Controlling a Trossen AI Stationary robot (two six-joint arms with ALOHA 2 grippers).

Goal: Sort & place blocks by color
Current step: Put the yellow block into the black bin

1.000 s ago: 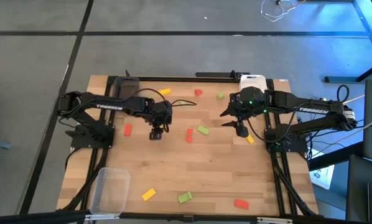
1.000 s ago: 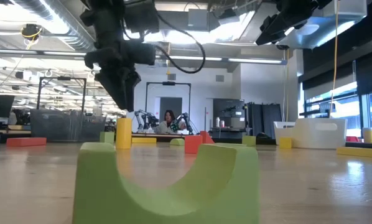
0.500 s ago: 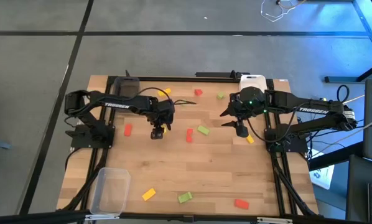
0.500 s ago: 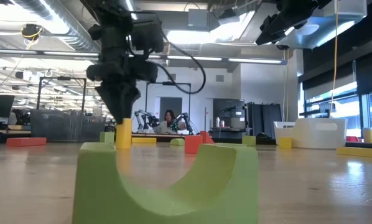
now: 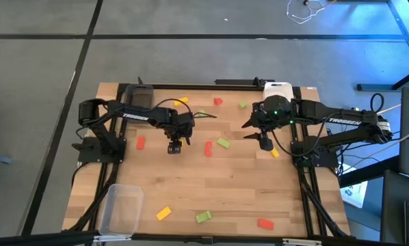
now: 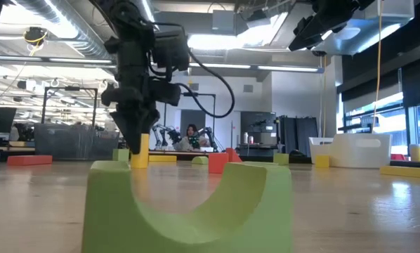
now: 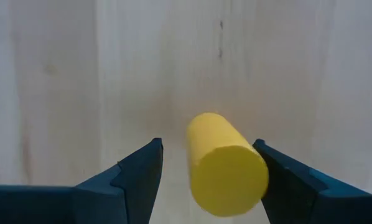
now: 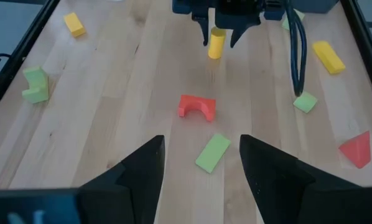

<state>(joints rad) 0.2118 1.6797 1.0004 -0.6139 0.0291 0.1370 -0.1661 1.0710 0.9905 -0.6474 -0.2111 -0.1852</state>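
My left gripper (image 5: 175,145) is open and low over a yellow cylinder block (image 7: 226,163) that stands upright on its end on the table. Its fingers stand on either side of the block, as the right wrist view shows (image 8: 216,42). In the low view the gripper (image 6: 135,140) reaches down to the cylinder's top (image 6: 139,150). My right gripper (image 5: 260,139) is open and hangs above the table. A green bar (image 8: 212,152) and a red arch (image 8: 196,106) lie flat on the table ahead of it. My left gripper comes at the yellow cylinder from above, pointing down, one finger on each side of its upper end (image 7: 236,171). The block stands close against one finger (image 7: 279,180). Whether that finger touches it, I cannot tell. The cylinder stands on the table.
Red, yellow and green blocks lie scattered: a red one (image 5: 140,142) left, several at the far edge (image 5: 218,102) and the near edge (image 5: 203,216). A clear tray (image 5: 121,208) sits near left, a dark grey tray (image 5: 139,96) far left, a white tray (image 5: 278,89) far right.
My left gripper has moved a little toward the table's right and come down over the yellow cylinder, so that its fingers now stand around the block's top. The cylinder has stayed where it was.
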